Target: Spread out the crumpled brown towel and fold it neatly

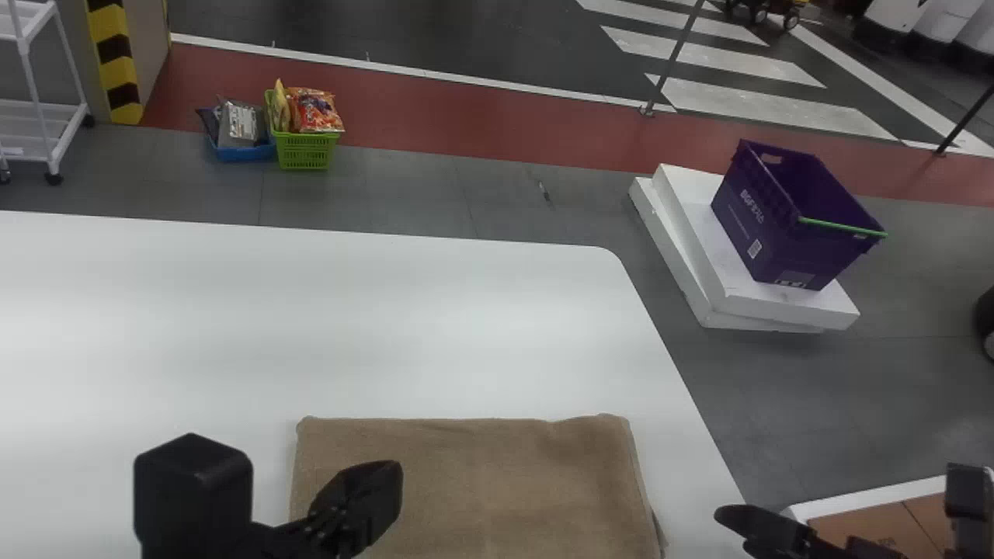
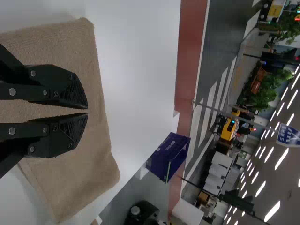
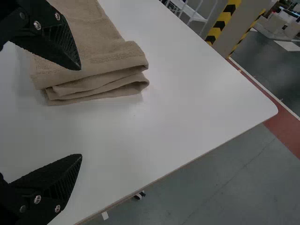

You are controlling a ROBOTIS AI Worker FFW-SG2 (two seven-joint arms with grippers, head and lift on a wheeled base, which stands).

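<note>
1. Head view: the brown towel [image 1: 481,473] lies folded on the white table [image 1: 349,326], near its right edge; the left gripper [image 1: 380,489] is over the towel's left part, the right gripper [image 1: 788,532] to the towel's right.
2. Left wrist view: the left gripper's fingers are pressed together above the towel.
3. Right wrist view: the right gripper's fingers are spread wide, near the towel's stacked layers.

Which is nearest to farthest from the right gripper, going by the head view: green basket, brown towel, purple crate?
From the right gripper:
1. Brown towel: on the white table, to the gripper's left.
2. Purple crate: on white slabs, beyond the table's right edge.
3. Green basket: on the floor past the table's far edge, far left.
</note>
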